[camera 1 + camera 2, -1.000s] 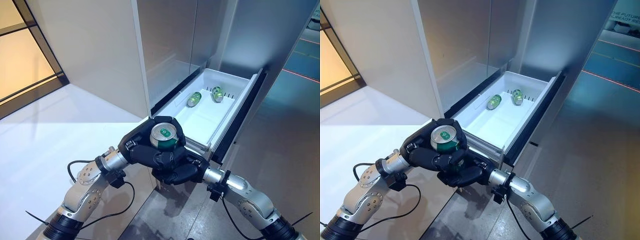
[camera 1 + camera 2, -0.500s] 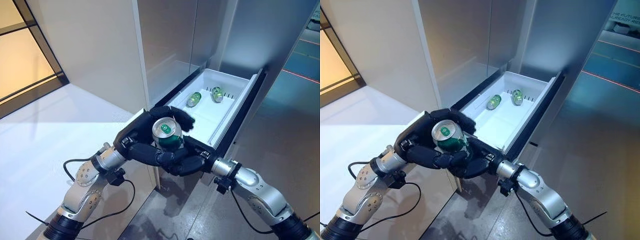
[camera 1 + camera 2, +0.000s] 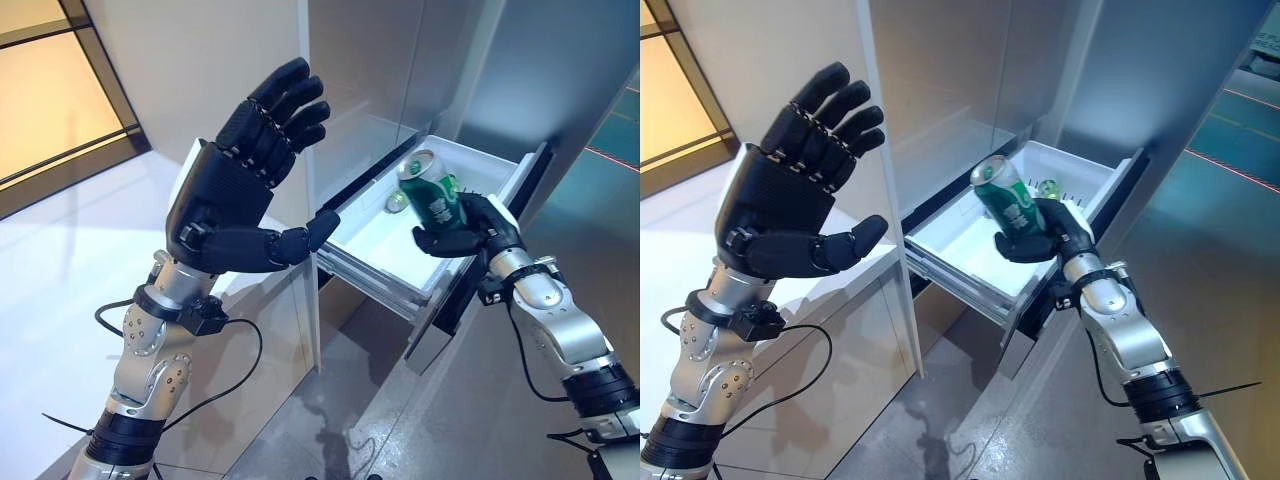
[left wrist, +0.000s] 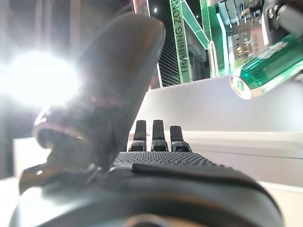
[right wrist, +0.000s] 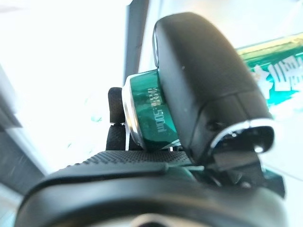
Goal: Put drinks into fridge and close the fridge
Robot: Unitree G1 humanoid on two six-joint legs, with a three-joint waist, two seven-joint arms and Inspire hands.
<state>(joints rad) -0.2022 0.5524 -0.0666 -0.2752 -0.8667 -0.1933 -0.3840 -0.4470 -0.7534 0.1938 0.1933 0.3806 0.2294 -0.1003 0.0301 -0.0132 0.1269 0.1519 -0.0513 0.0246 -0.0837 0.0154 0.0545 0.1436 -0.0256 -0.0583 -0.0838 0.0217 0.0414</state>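
Observation:
My right hand [image 3: 478,228] is shut on a green can [image 3: 432,194] and holds it tilted above the open white fridge drawer [image 3: 375,235]; the can also shows in my right wrist view [image 5: 151,113] and in my left wrist view [image 4: 265,66]. Another green can [image 3: 1047,187] lies at the back of the drawer, partly hidden by the held can. My left hand [image 3: 235,180] is open and empty, raised with its fingers spread, left of the drawer in front of the fridge's grey front [image 3: 370,70].
The drawer sticks out from the fridge's lower part, with its dark front panel [image 3: 480,270] on the right. A white counter [image 3: 60,250] lies on the left. Grey floor [image 3: 350,420] lies below the drawer.
My left hand has let go of the can and risen, opening wide. My right hand has carried the can right and forward over the drawer. The camera has shifted.

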